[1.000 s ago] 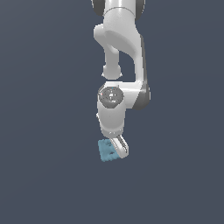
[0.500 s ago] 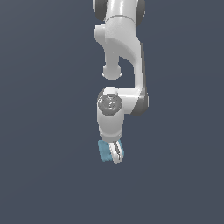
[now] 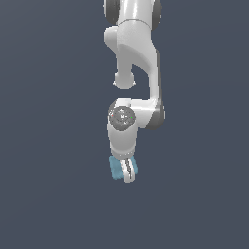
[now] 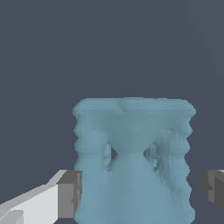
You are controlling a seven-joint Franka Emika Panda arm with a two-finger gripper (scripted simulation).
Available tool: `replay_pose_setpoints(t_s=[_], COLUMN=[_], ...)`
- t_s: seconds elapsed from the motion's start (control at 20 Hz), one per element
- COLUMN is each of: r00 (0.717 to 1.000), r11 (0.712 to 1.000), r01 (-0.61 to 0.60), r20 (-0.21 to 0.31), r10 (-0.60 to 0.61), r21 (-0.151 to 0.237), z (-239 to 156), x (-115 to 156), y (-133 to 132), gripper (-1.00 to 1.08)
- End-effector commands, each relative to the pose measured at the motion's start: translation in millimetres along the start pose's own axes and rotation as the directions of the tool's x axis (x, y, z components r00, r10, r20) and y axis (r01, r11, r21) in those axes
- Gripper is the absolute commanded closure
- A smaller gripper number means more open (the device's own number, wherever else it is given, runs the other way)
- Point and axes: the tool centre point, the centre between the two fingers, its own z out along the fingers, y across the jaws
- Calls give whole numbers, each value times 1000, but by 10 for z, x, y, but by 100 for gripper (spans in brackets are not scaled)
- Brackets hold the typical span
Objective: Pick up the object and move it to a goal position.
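One object (image 3: 115, 168), one gripper (image 3: 127, 170), one arm (image 3: 136, 63): approach step under way.
Counted in full: a single teal-blue block, a single pair of fingers, nothing else against the plain dark background (no goal marker visible in either view). Not yet held, under the open jaws at the end of the downward-pointing wrist; in the wrist view, object (image 4: 133, 159) fills the gap between the two dark pads (image 4: 70, 194), left pad touching its side, right pad apparently just clear, so not yet clamped on it. Judged as pre-grasp; next, finish lowering around the block and close the fingers on it, then steady travel to the goal without loosening the grip, then release.
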Motion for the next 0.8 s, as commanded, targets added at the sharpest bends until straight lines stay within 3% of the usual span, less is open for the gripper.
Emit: replay_pose_setpoints(t_s=[0.0, 0.45, 0.75], r00=[1000, 1000, 1000], r11=[1000, 1000, 1000], r01=[0, -5, -5], r20=[0, 0, 0], r10=[0, 5, 5], r21=[0, 0, 0], z=[31, 447, 498], x=[-2, 1, 4], y=[1, 14, 0], gripper=[-92, -92, -92])
